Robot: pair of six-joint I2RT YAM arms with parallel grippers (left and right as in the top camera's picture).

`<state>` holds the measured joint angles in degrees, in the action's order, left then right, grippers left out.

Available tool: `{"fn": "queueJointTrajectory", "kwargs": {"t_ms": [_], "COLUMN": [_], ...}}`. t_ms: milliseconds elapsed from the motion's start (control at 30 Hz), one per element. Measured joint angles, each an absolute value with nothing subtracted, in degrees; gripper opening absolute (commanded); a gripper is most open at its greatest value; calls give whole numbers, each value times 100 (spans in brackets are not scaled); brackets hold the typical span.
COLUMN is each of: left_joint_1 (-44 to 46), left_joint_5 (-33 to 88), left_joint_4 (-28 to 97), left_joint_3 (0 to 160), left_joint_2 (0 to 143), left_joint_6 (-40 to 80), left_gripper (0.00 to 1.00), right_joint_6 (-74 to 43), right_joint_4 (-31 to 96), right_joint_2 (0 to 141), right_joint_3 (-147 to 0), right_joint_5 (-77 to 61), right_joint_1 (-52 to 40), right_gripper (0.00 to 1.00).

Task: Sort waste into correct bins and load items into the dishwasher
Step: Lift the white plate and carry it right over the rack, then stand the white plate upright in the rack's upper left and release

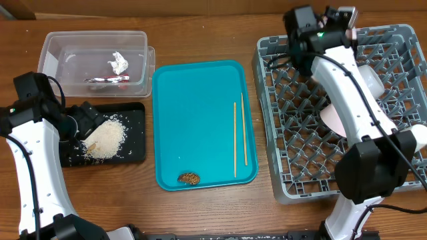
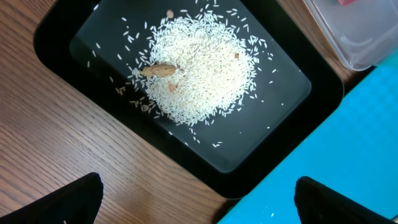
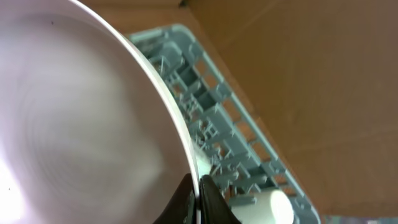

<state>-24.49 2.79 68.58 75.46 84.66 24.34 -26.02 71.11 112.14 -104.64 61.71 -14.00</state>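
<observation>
Overhead: thin wooden chopsticks lie on teal tray, centre; grey pegged rack at 3 o'clock. Left wrist: left gripper splayed, empty, over grainy rice in black tray. Right wrist: right gripper clamps rim of glossy white round plate.

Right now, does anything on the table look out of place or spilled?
Yes. A brown food lump lies on the teal tray, not with the rice in the black tray. Two chopsticks lie there too, outside the dish rack.
</observation>
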Motion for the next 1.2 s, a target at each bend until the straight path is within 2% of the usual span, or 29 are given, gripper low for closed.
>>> {"fn": "queueJointTrajectory", "kwargs": {"t_ms": [333, 367, 433, 467, 533, 800, 1200], "left_joint_1": [-2449, -2447, -2447, -2449, -2449, -2449, -2449], "left_joint_5": [279, 279, 279, 279, 279, 281, 281], "left_joint_4": [6858, 6858, 6858, 6855, 6855, 6858, 6858], "left_joint_3": [7546, 7546, 7546, 7546, 7546, 7544, 7544], "left_joint_2": [8466, 8466, 8466, 8466, 8466, 8466, 8466], "left_joint_6": [2434, 2434, 2434, 2434, 2434, 2434, 2434], "left_gripper": [100, 100, 100, 100, 100, 100, 100], "right_joint_6": [-2995, -3000, -3009, -3024, -3041, -3127, -3129], "right_joint_4": [7142, 7144, 7155, 7144, 7179, 7236, 7363], "right_joint_2": [11214, 11214, 11214, 11214, 11214, 11214, 11214], "right_joint_3": [-10219, -10219, -10219, -10219, -10219, -10219, -10219], "right_joint_5": [5937, 5898, 5686, 5520, 5179, 4292, 4104], "right_joint_1": [-2027, -2117, -2300, -2403, -2617, -2902, -2880], "right_gripper": [4, 12, 38, 47, 56, 61, 62]}}
